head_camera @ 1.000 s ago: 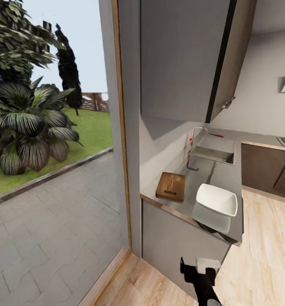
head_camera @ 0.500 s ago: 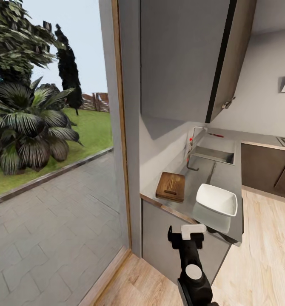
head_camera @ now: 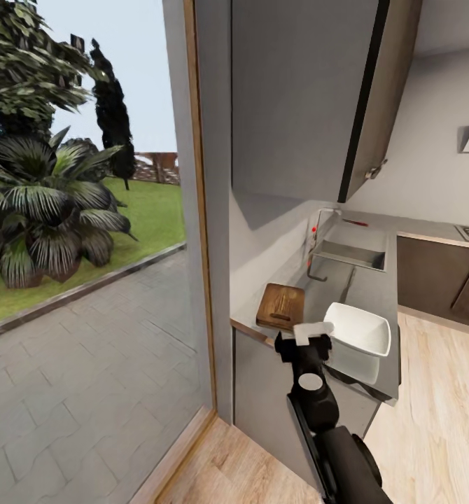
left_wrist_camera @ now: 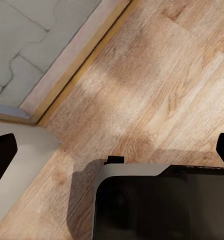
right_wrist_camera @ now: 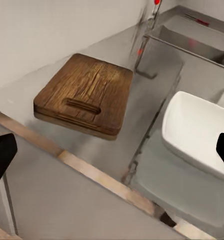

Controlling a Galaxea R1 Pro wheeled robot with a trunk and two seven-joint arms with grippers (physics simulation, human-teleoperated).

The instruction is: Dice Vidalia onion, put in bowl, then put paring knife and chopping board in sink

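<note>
the right gripper (head_camera: 303,341), fingers spread and empty, hangs at the desk (head_camera: 364,294) edge between the board (head_camera: 281,306) and bowl (head_camera: 357,328). the sink (head_camera: 351,255) lies straight beyond, along the desk, the knife (head_camera: 354,222) behind it; the onion cannot be made out. the left gripper (left_wrist_camera: 112,150), released, points at the wood floor (left_wrist_camera: 157,75).

Head cam: high, looking fwd and down past a glass wall toward the countertop (head_camera: 364,294), w/ board (head_camera: 281,306), bowl (head_camera: 357,328) and sink (head_camera: 350,255) mid-distance. Right wrist cam: close over the counter's near end, facing board (right_wrist_camera: 85,93), bowl (right_wrist_camera: 198,131) and, farther off, sink (right_wrist_camera: 192,37); shares all three w/ head cam. Left wrist cam: aimed down at wood floor (left_wrist_camera: 157,85) and window sill (left_wrist_camera: 74,60), close.
</note>
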